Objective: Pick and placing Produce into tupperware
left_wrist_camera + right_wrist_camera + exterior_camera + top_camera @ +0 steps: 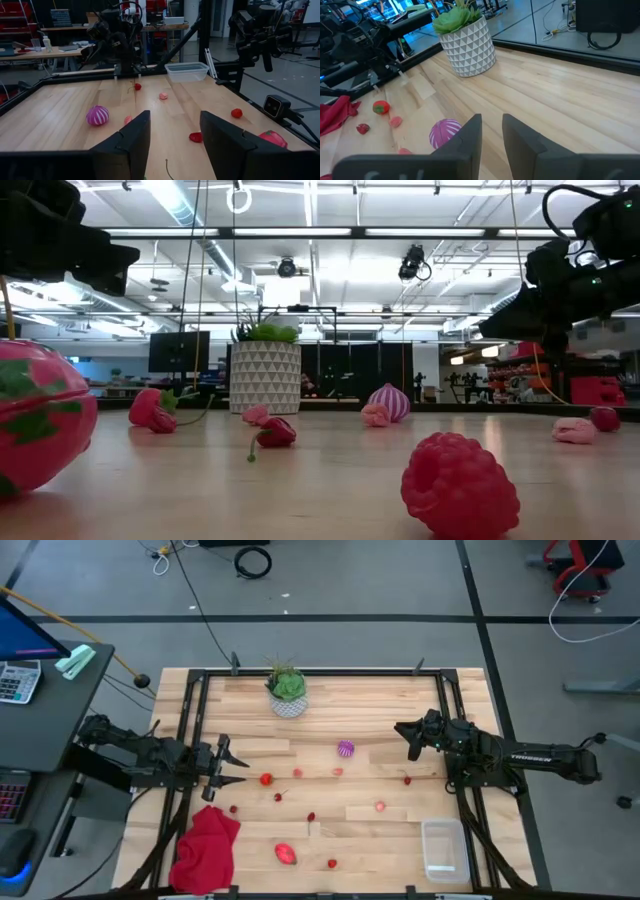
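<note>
Small red berries (266,779) lie scattered over the wooden table. The purple ribbed ball (345,749) rests near the middle, and the red-pink oval piece (286,854) lies toward the near edge. The clear tupperware (443,848) stands at the near right corner. My left gripper (235,762) hovers open at the table's left, pointing right, with berries ahead of it (175,132). My right gripper (408,738) hovers right of the purple ball (445,132), pointing left, with a narrow gap between its fingers (491,131). Neither touches anything.
A green plant in a white patterned pot (287,692) stands at the far edge. A red cloth (207,845) lies bunched at the near left corner. A black frame (320,671) borders the table. Bare wood lies between the scattered berries.
</note>
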